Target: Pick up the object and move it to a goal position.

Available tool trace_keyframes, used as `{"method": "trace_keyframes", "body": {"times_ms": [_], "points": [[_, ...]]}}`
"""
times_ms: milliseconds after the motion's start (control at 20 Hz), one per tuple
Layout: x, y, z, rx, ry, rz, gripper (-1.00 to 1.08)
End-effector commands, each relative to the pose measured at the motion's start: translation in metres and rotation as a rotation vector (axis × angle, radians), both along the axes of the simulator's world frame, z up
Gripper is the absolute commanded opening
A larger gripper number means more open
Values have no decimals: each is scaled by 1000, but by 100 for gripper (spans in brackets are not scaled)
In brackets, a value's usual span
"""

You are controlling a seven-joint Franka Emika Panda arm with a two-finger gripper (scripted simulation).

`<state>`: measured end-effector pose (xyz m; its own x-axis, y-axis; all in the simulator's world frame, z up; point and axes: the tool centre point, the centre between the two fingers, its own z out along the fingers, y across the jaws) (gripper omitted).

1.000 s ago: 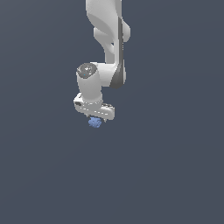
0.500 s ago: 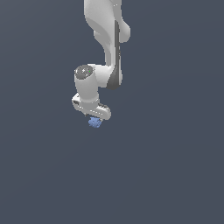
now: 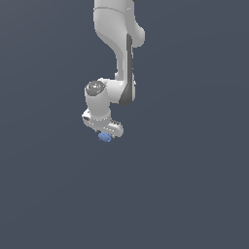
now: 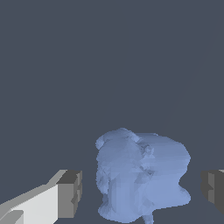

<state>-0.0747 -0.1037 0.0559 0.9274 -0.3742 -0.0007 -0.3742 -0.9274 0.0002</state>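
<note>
The object [image 4: 142, 175] is a small lumpy blue blob. In the exterior view the object [image 3: 104, 137] sits right under the white hand, about the middle of the picture. My gripper [image 3: 105, 134] straddles it from above. In the wrist view the gripper [image 4: 141, 190] has one grey fingertip [image 4: 70, 192] on each side of the blob. A narrow gap shows between each pad and the blue surface, so the jaws stand open around it without touching. The blob's underside is cut off by the picture's edge.
A plain dark grey-blue ground [image 3: 194, 194] fills both views, with no edge or other object visible. The white arm [image 3: 119, 39] rises above the hand to the top of the exterior view.
The wrist and hand have shifted slightly over the blob and the arm's upper part has moved a little. The blob stays at the same spot.
</note>
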Motion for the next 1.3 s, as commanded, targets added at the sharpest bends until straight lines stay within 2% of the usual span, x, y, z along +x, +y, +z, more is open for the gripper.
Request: {"method": "trace_keyframes", "body": {"times_ms": [0,250,300,900,1250], "points": [[0,0,-10,0,0,-1,100],[0,0,-17,0,-1,-2,100],[0,0,-17,0,-1,-2,-100],[1,0,-15,0,-2,-2,-100],[9,-4,3,0,-2,-2,-100]]}}
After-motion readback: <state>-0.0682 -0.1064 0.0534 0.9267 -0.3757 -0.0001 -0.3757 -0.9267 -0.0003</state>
